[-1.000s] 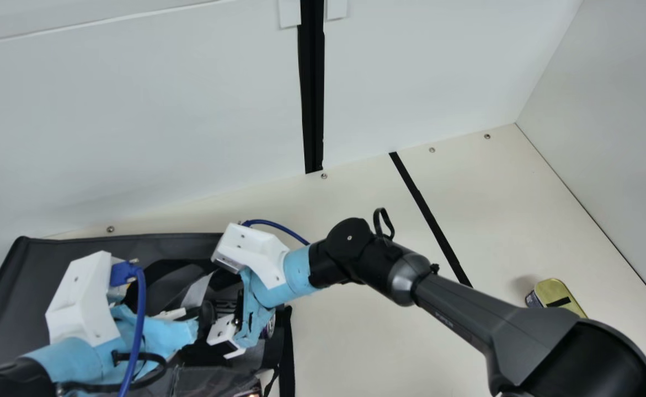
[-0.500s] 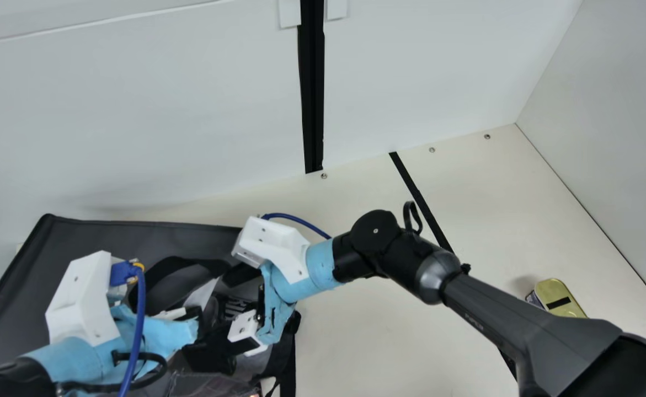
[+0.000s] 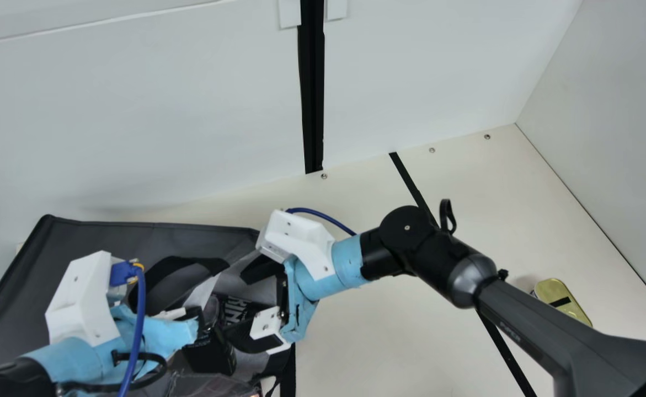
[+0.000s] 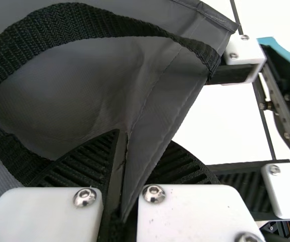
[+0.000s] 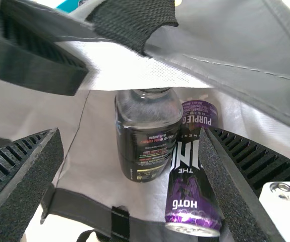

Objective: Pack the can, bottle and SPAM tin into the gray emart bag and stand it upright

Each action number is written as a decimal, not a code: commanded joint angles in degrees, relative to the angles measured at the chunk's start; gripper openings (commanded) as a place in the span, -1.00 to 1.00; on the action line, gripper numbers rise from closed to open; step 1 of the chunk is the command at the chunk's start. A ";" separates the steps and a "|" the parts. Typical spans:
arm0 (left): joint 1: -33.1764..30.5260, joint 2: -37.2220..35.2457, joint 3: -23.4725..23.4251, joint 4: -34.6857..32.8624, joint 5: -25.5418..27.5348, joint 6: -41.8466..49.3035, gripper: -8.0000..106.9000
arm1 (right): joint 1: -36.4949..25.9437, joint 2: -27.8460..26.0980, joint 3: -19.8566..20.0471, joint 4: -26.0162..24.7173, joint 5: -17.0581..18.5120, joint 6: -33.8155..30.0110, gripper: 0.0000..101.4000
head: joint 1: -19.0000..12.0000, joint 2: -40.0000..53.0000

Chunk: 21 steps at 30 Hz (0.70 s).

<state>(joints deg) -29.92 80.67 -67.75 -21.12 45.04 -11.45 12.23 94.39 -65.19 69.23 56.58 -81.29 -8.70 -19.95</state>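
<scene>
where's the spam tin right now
In the main view, the SPAM tin sits on the cream table toward the right, past the black line, near the right arm.

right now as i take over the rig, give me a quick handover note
Left gripper: shut on an edge of the gray fabric bag with black strap handles.
Right gripper: open at the bag's mouth, nothing held.
Inside the bag: clear bottle with a black label, slim black-and-purple can.
Out on the cream table, at the main view's right: gold-topped SPAM tin.
Done: bottle and can are in.
Remaining: pack the tin, then stand the bag upright.
</scene>
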 commanded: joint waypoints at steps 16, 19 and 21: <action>0.00 0.00 0.00 0.00 0.00 0.00 -1.00 | -1.47 -12.18 6.90 -3.46 -5.21 6.42 0.87 | -1.30 -0.05; 0.00 0.00 0.00 0.00 0.00 0.00 -1.00 | -1.76 -14.51 8.00 -4.68 -6.53 8.35 0.87 | -1.30 -0.05; 0.00 0.00 0.00 0.00 0.00 0.00 -1.00 | -2.03 -16.07 8.70 -5.60 -7.36 9.74 0.87 | -1.30 -0.05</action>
<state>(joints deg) -29.92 80.67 -67.75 -21.12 45.04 -11.45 10.24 79.39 -56.70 64.11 49.91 -72.33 -8.70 -19.95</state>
